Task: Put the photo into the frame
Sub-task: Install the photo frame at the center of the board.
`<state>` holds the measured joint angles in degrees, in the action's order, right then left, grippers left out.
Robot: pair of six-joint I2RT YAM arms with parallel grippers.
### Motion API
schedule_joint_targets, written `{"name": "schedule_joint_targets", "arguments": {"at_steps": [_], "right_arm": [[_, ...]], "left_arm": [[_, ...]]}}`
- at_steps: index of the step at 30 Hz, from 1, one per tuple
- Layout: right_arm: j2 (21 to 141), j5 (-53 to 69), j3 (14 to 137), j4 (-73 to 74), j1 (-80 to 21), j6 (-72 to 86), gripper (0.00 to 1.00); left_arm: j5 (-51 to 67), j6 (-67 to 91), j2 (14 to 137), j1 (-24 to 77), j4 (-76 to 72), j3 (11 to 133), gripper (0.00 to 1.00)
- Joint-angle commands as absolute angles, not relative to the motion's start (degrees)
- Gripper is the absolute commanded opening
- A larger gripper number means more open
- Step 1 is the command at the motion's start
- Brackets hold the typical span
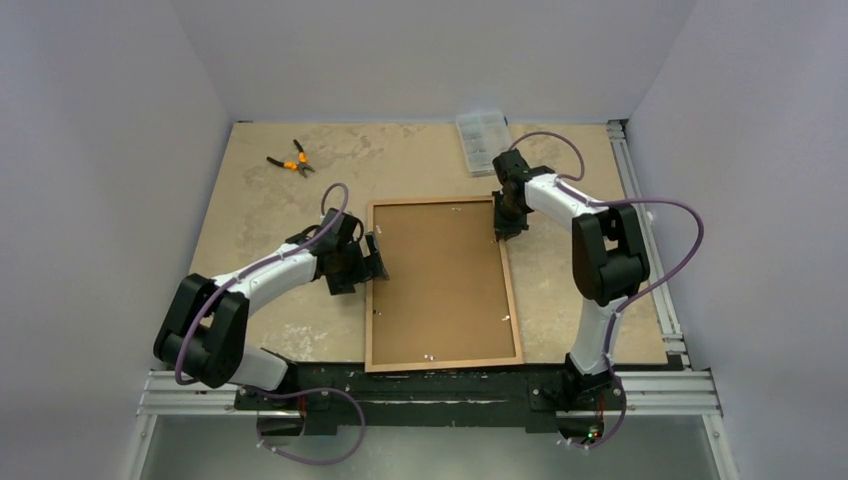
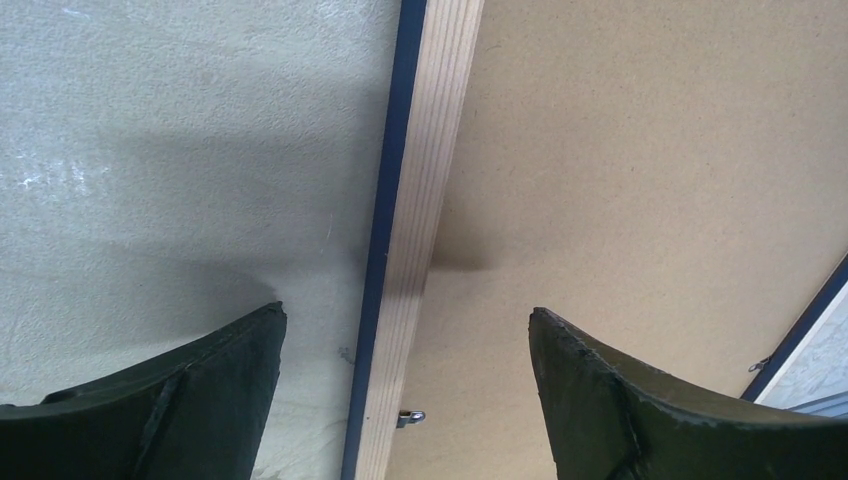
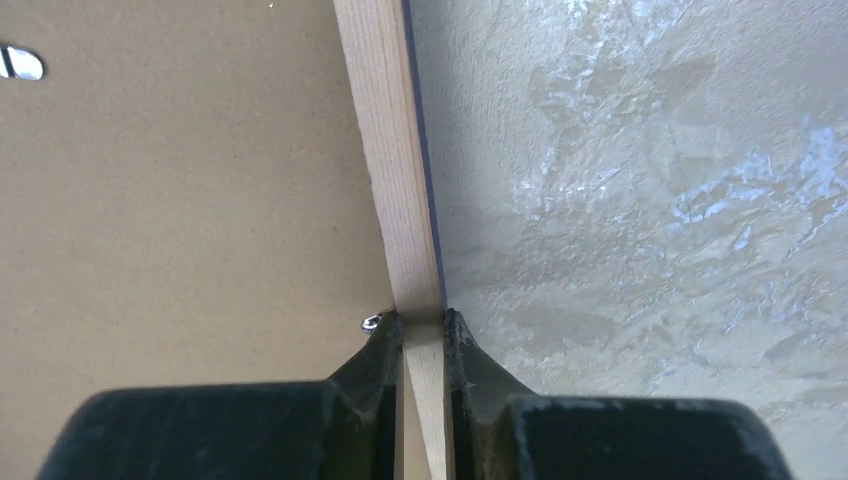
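The frame [image 1: 368, 305] lies flat mid-table, its light wood-brown face up, with a plain brown board [image 1: 440, 280] inside its rails. The photo is not in view. My left gripper [image 1: 378, 258] is open; in the left wrist view its jaws straddle the frame's left rail [image 2: 425, 170], one fingertip over the table and one over the board [image 2: 620, 150], touching neither. My right gripper [image 1: 507, 222] is shut on the frame's right rail [image 3: 390, 150] near the far right corner, next to a small metal clip [image 3: 371, 322].
Orange-handled pliers [image 1: 290, 160] lie at the far left. A clear plastic parts box [image 1: 482, 140] stands at the far edge, just behind the right gripper. An aluminium rail [image 1: 650, 250] runs along the table's right side. Walls close in on three sides.
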<state>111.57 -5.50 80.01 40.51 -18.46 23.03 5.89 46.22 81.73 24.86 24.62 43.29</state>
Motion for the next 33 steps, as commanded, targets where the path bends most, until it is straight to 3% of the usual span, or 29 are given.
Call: {"name": "schedule_joint_targets", "arguments": {"at_steps": [1, 6, 9, 13, 16, 21, 33], "right_arm": [[111.6, -8.3, 78.4, 39.5, -18.1, 22.9, 0.0], [111.2, -6.9, 78.4, 39.1, -18.0, 22.5, 0.01], [109.7, -5.5, 78.3, 38.9, -17.6, 22.2, 0.22], [106.1, -1.0, 77.1, 38.0, -16.1, 22.2, 0.65], [103.5, 1.7, 75.5, 36.9, -15.2, 22.5, 0.83], [101.5, 4.2, 73.3, 36.2, -15.0, 22.6, 0.87], [100.8, 6.8, 69.9, 35.2, -15.1, 22.5, 0.87]], "left_arm": [[5.7, 44.6, 80.3, 24.7, 24.4, 44.2, 0.88], [3.5, 43.6, 80.5, 24.7, 26.8, 47.0, 0.89], [2.6, 43.0, 81.5, 24.2, 27.9, 49.8, 0.9], [2.8, 42.2, 83.8, 22.9, 28.8, 54.6, 0.91], [2.3, 41.4, 86.8, 22.2, 30.2, 59.0, 0.91], [-1.3, 41.1, 93.4, 21.8, 34.0, 66.3, 0.89], [-3.7, 39.3, 110.0, 21.0, 38.0, 81.7, 0.75]]}}
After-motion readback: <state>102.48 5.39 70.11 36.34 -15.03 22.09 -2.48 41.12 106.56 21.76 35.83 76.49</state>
